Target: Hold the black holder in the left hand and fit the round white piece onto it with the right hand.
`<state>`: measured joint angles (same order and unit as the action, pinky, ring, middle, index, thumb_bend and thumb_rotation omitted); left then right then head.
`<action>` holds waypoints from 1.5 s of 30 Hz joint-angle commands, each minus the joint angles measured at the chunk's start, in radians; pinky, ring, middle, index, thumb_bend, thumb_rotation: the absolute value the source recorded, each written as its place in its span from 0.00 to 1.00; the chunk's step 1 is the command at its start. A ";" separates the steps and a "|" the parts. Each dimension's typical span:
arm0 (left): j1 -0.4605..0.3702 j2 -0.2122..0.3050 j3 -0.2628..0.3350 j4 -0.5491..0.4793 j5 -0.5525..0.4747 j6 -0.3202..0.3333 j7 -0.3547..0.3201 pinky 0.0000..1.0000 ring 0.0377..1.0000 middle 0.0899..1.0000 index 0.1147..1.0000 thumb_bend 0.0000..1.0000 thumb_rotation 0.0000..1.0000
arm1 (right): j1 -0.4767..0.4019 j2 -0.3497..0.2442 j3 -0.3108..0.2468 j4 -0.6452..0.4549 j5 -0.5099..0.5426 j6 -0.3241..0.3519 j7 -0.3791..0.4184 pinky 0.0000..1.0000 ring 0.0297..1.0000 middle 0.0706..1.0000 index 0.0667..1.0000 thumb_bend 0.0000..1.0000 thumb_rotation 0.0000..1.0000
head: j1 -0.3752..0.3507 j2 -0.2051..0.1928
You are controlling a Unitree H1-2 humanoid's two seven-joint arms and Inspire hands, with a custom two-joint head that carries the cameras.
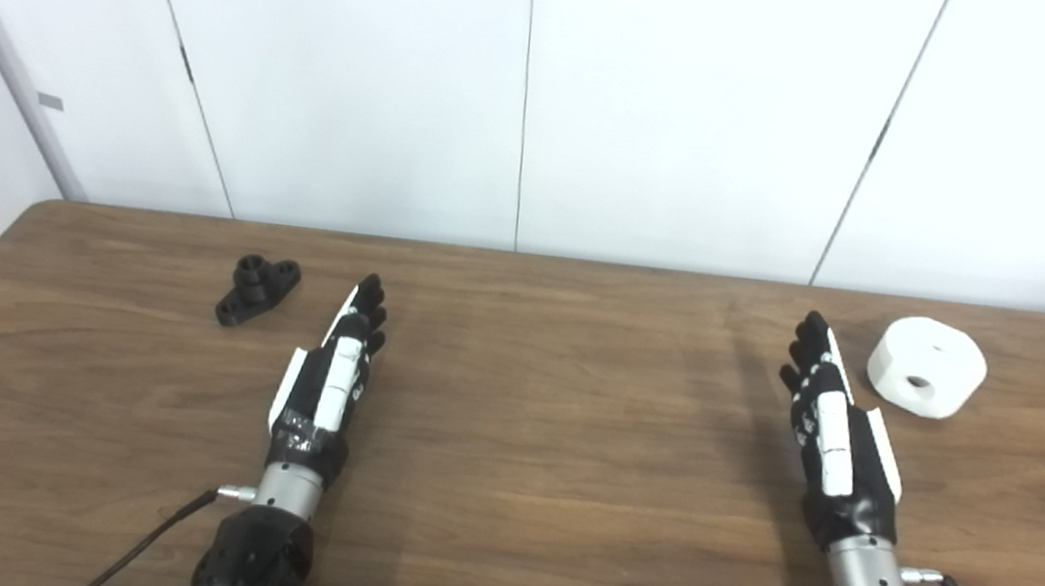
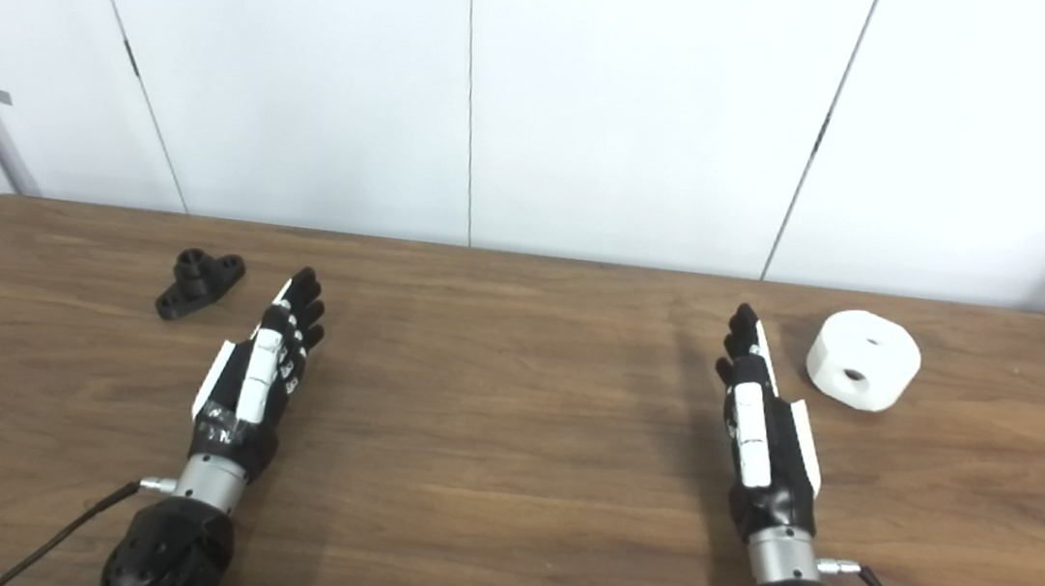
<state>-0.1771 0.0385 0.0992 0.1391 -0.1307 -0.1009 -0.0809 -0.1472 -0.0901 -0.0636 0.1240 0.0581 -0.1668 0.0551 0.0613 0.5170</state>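
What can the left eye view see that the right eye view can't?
Only the left eye view shows more of the wall left of the table's left corner. Only the right eye view shows the table's rounded right corner. Both share the rest: the black holder lying far left, the round white piece lying far right, and the left hand and right hand stretched out open, fingers straight, each beside its part without touching it.

head pair, side by side | facing down-forward | share table (image 1: 498, 523)
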 commanded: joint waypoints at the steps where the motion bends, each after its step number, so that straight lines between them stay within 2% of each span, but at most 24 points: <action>1: 0.003 0.006 0.003 0.006 -0.006 -0.018 0.003 0.99 1.00 1.00 1.00 0.75 0.90 | 0.045 0.010 0.000 0.044 0.004 -0.020 -0.004 0.98 1.00 1.00 1.00 0.38 1.00 | 0.002 0.003; 14: 0.001 0.008 -0.001 0.015 -0.001 -0.020 0.001 1.00 1.00 1.00 1.00 0.79 0.89 | 0.043 0.010 -0.001 0.046 0.017 -0.020 0.003 1.00 1.00 1.00 1.00 0.38 1.00 | 0.006 0.001; 20: 0.006 0.015 -0.002 -0.003 0.010 -0.015 0.004 0.99 1.00 1.00 1.00 0.77 0.88 | 0.051 0.014 0.004 0.025 0.019 -0.004 0.003 1.00 1.00 1.00 1.00 0.38 1.00 | 0.009 0.001; 22: 0.007 0.027 -0.009 -0.024 0.034 -0.002 0.005 0.98 0.99 1.00 1.00 0.67 0.79 | 0.052 0.016 0.004 0.023 0.013 -0.006 -0.002 0.99 1.00 1.00 1.00 0.37 1.00 | 0.016 0.003; 24: 0.007 0.043 -0.019 -0.048 0.086 0.023 0.021 0.94 0.97 0.98 0.98 0.64 0.66 | 0.052 0.019 0.003 0.025 0.013 -0.011 -0.004 0.99 1.00 1.00 1.00 0.36 1.00 | 0.017 0.002; 25: 0.006 0.057 -0.027 -0.060 0.129 0.037 0.034 0.91 0.94 0.95 0.96 0.67 0.62 | 0.052 0.021 0.003 0.026 0.016 -0.013 -0.003 0.99 1.00 1.00 1.00 0.36 1.00 | 0.011 0.003; 27: 0.004 0.081 -0.036 -0.078 0.186 0.057 0.048 0.92 0.93 0.93 0.93 0.71 0.58 | 0.052 0.021 0.005 0.027 0.013 -0.015 -0.003 1.00 1.00 1.00 1.00 0.37 1.00 | 0.000 0.004; 33: -0.016 0.166 -0.015 -0.081 0.178 0.072 0.022 0.87 0.89 0.90 0.91 0.65 0.39 | 0.051 0.038 0.014 0.019 -0.013 -0.001 -0.021 1.00 1.00 1.00 1.00 0.40 1.00 | -0.006 -0.002; 39: -0.027 0.234 0.025 -0.078 0.165 0.085 0.023 0.81 0.84 0.86 0.89 0.66 0.31 | 0.045 0.048 0.021 0.036 -0.037 -0.016 -0.037 0.99 1.00 1.00 1.00 0.39 1.00 | -0.013 -0.016; 41: -0.027 0.254 0.040 -0.068 0.158 0.059 0.023 0.75 0.81 0.84 0.86 0.69 0.25 | 0.043 0.047 0.027 0.043 -0.053 -0.013 -0.040 0.99 1.00 1.00 1.00 0.40 1.00 | -0.016 -0.026; 43: -0.022 0.264 0.059 -0.054 0.158 0.013 0.038 0.68 0.77 0.79 0.79 0.71 0.13 | 0.039 0.047 0.031 0.053 -0.060 -0.022 -0.040 1.00 1.00 1.00 1.00 0.42 1.00 | -0.018 -0.028; 45: -0.018 0.266 0.081 -0.048 0.163 -0.021 0.063 0.64 0.74 0.76 0.74 0.74 0.07 | 0.035 0.049 0.031 0.066 -0.062 -0.030 -0.043 1.00 1.00 1.00 1.00 0.42 1.00 | -0.021 -0.032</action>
<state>-0.1650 0.2929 0.1669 0.1050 0.0366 -0.0597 -0.0459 -0.1487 -0.0716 -0.0466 0.1217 -0.0065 -0.1660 0.0237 0.0399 0.4847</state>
